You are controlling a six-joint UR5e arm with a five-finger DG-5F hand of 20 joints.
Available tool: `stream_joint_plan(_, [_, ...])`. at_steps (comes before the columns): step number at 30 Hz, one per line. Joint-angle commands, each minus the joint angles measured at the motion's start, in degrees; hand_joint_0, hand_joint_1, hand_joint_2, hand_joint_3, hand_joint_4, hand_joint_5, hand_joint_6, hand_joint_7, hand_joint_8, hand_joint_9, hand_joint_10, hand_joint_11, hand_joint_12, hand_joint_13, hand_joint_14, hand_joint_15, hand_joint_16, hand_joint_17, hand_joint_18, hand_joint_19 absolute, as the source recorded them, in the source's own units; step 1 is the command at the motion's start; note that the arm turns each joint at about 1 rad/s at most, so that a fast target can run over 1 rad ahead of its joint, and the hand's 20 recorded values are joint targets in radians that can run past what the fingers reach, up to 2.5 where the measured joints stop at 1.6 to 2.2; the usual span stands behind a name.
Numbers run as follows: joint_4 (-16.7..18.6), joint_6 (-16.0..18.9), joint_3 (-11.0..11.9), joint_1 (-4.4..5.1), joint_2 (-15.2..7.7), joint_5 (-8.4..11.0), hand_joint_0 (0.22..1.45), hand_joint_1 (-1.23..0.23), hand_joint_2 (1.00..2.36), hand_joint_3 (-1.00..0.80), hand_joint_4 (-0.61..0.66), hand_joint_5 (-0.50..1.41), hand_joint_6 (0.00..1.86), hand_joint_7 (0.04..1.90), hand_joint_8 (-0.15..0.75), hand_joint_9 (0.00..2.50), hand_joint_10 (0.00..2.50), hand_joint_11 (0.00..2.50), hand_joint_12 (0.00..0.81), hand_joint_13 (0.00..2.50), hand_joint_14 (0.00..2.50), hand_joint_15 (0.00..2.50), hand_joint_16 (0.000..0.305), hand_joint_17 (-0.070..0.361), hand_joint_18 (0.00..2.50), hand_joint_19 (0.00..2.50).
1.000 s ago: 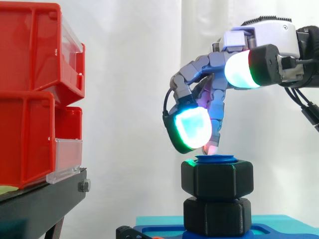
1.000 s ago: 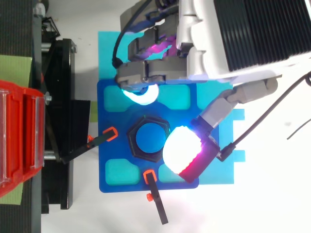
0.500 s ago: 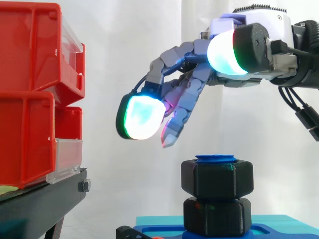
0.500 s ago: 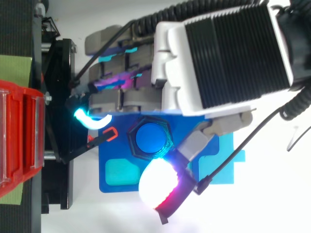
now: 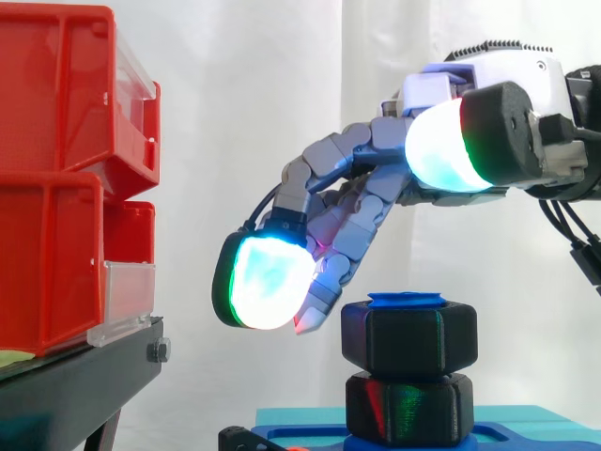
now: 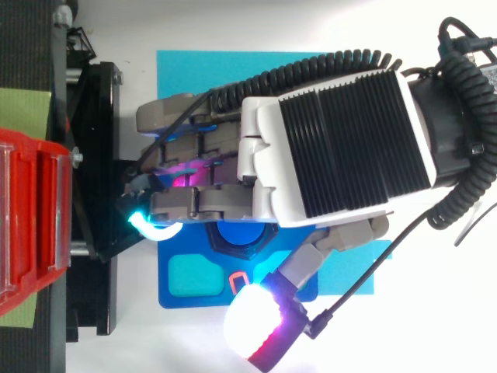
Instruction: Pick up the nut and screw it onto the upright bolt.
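In the side view the nut (image 5: 408, 340) sits already on the upright bolt (image 5: 408, 300), with the blue tip of the bolt just showing above it, and a second black hex piece (image 5: 408, 407) stands under it on the blue plate (image 5: 310, 438). The hand (image 5: 498, 70) hangs above and to the left. Its fingers (image 5: 329, 254) are stretched downward, apart, and they hold nothing; their tips are just beside the nut's left face.

In the top view the hand (image 6: 334, 148) covers part of the bolt (image 6: 235, 233), and the thumb pad (image 6: 252, 326) stands off on the other side.

I judge that the step is a new grip for turning. The fingers and thumb should close on opposite flats at the nut's own height. The turn should stay centred over the bolt, without side push, so the thread does not jam.
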Motion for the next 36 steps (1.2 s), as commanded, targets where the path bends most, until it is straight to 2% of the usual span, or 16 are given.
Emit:
stream_joint_plan(1, [-0.1,0.0,-0.2,0.06,0.0,-0.09,0.49,-0.10,1.00,-0.50,0.22,-0.12,0.50,0.68,0.257,0.88,0.00,0.00,0.294,0.57,0.00,0.00,0.031,0.070,0.23,0.00])
stream_joint_plan(8, [-1.1,-0.2,-0.2,-0.20,0.0,-0.35,0.49,-0.10,1.00,-0.50,0.23,-0.11,0.50,0.71,0.262,0.88,0.00,0.00,0.296,0.57,0.00,0.00,0.031,0.070,0.23,0.00])
stream_joint_plan(14, [-1.6,-0.8,-0.2,-0.64,0.0,-1.49,0.49,-0.10,1.00,-0.50,0.24,-0.10,0.50,0.78,0.267,0.88,0.00,0.00,0.296,0.57,0.00,0.00,0.031,0.069,0.23,0.00])
stream_joint_plan(19, [-2.5,-1.5,-0.3,-1.17,0.0,-2.11,0.50,-0.11,1.00,-0.50,0.28,-0.07,0.50,0.99,0.276,0.93,0.00,0.00,0.289,0.60,0.00,0.00,0.029,0.066,0.23,0.00])
stream_joint_plan(26, [-2.5,-1.9,-0.3,-1.96,0.0,-2.63,0.52,-0.14,1.00,-0.50,0.22,-0.02,0.50,1.30,0.288,0.99,0.00,0.00,0.276,0.64,0.00,0.00,0.026,0.058,0.27,0.00])
stream_joint_plan(32, [-2.5,-2.5,-0.3,-2.66,0.1,-3.69,0.53,-0.20,1.00,-0.50,0.19,0.01,0.50,1.48,0.293,1.07,0.00,0.00,0.261,0.71,0.00,0.00,0.023,0.051,0.34,0.00])
stream_joint_plan(36, [-2.5,-3.1,-0.3,-3.37,0.1,-4.39,0.53,-0.23,1.00,-0.50,0.15,0.03,0.56,1.37,0.293,1.19,0.00,0.00,0.241,0.78,0.00,0.00,0.020,0.045,0.41,0.00])
